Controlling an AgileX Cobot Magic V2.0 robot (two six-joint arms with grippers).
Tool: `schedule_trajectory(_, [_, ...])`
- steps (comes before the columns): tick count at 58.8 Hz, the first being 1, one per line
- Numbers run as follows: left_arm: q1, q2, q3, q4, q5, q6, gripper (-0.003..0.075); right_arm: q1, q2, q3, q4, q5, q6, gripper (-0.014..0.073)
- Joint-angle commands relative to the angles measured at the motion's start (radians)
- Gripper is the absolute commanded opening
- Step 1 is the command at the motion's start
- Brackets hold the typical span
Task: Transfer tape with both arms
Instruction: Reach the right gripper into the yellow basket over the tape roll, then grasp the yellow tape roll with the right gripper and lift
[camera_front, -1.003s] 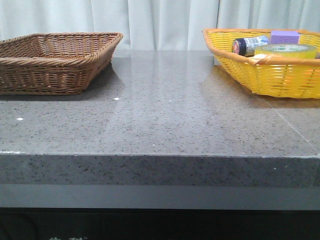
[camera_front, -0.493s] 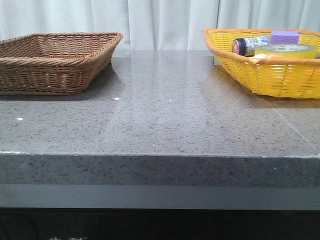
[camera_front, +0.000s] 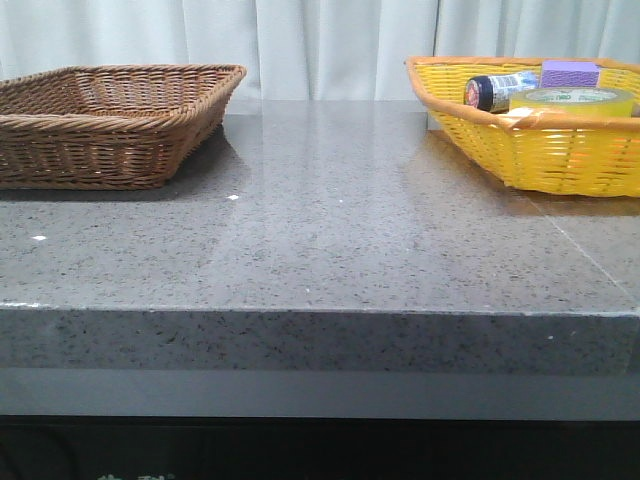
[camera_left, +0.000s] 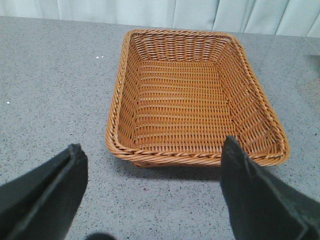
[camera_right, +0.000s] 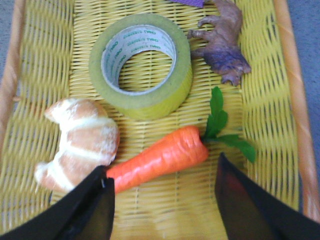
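Inside the yellow basket (camera_right: 45, 60) lies the tape (camera_right: 142, 67), a wide roll of translucent yellow packing tape resting flat on its side, its white inner core printed in green. Around it sit a croissant (camera_right: 77, 142), an orange toy carrot (camera_right: 157, 157) with green leaves, and a purplish-brown animal figure (camera_right: 222, 42); the carrot's side nearly touches the roll. From the front, the same roll (camera_front: 570, 100) shows above the basket rim (camera_front: 520, 150) beside a dark-capped bottle (camera_front: 495, 92) and a purple block (camera_front: 570, 73). Across the grey table (camera_front: 320, 230) stands a brown wicker basket (camera_left: 195, 100), nothing in it. Above the carrot the right gripper (camera_right: 162, 205) hovers with jaws spread, grasping nothing. Near the brown basket, the left gripper (camera_left: 150, 200) is likewise spread wide and bare.
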Motion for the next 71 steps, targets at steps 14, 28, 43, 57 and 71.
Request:
schedule_trajectory(14, [0.002, 0.005, -0.036, -0.010, -0.067, -0.003, 0.0544, 0.032, 0.299, -0.347, -0.080, 0.066, -0.013, 0.0466])
schedule_trajectory(28, [0.002, 0.005, -0.036, -0.010, -0.067, -0.003, 0.0544, 0.031, 0.469, -0.515, -0.080, 0.080, -0.012, 0.0466])
schedule_trajectory(43, [0.002, 0.005, -0.036, -0.010, -0.067, -0.003, 0.0544, 0.031, 0.575, -0.614, -0.050, 0.071, -0.012, 0.0466])
schedule_trajectory(57, [0.002, 0.005, -0.036, -0.010, -0.067, -0.003, 0.0544, 0.031, 0.614, -0.625, -0.042, 0.073, -0.012, 0.0463])
schedule_trajectory(71, [0.002, 0.005, -0.036, -0.010, -0.067, -0.003, 0.0544, 0.031, 0.613, -0.626, -0.042, 0.085, -0.014, 0.0178])
